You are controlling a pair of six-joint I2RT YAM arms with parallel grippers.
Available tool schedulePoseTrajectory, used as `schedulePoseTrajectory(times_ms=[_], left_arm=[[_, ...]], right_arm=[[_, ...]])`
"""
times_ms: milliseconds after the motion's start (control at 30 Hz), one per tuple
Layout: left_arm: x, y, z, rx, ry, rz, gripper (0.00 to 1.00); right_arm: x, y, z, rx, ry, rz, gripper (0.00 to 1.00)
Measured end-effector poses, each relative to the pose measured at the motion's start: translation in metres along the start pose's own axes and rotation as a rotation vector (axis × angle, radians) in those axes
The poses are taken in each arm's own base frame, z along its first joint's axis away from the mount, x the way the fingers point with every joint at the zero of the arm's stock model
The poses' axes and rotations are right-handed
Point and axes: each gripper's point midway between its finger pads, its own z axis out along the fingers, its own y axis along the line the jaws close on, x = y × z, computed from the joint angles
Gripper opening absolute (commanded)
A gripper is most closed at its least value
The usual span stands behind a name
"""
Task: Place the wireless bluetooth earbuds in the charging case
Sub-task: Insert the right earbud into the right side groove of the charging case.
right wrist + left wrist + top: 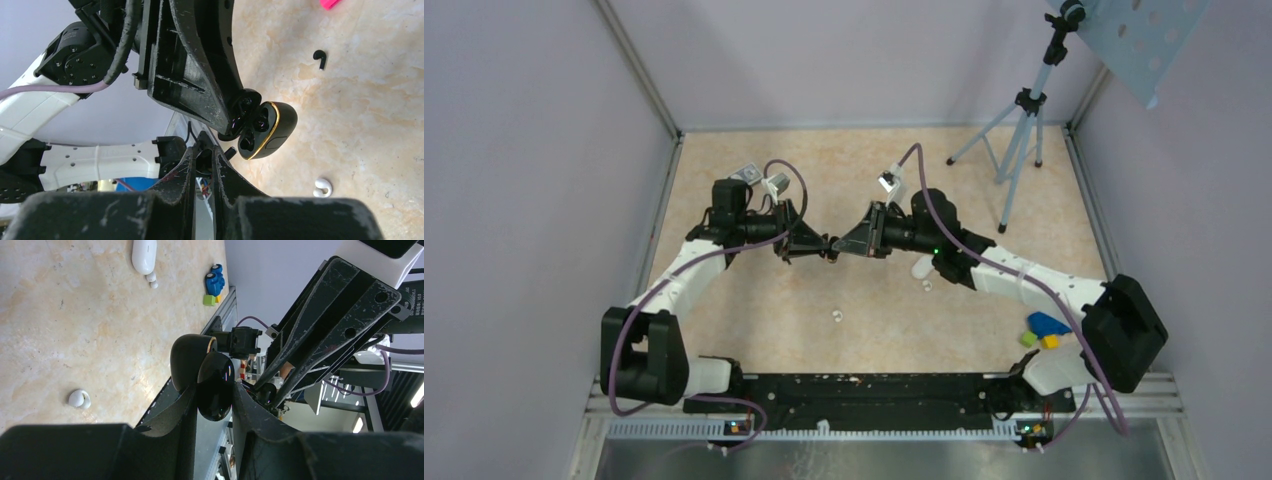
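My left gripper (215,390) is shut on a glossy black charging case (214,382) and holds it above the table. Its lid is open, and a gold rim and earbud wells show in the right wrist view (265,131). My right gripper (204,152) is shut on a small black earbud (204,162), tip to tip with the left one (819,247) right beside the open case. A white pill-shaped case (144,255) lies on the table by the right arm (921,268), with one tiny white bud (152,280) next to it.
A white hook-shaped piece (836,316) lies on the table below the grippers. A black hook (320,58) and a pink item (330,4) lie further off. A blue toy (1046,323) and green and yellow blocks sit near the right base. A tripod (1019,150) stands at the back right.
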Motion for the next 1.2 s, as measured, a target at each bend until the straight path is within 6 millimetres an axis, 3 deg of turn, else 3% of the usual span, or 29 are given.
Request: schedulePoseTrajectory(times_ms=[1200], left_arm=[[0.011,0.000,-0.005,0.009,0.049,0.069,0.00]], right_arm=[[-0.019,0.000,0.000,0.031,0.008,0.289,0.00]])
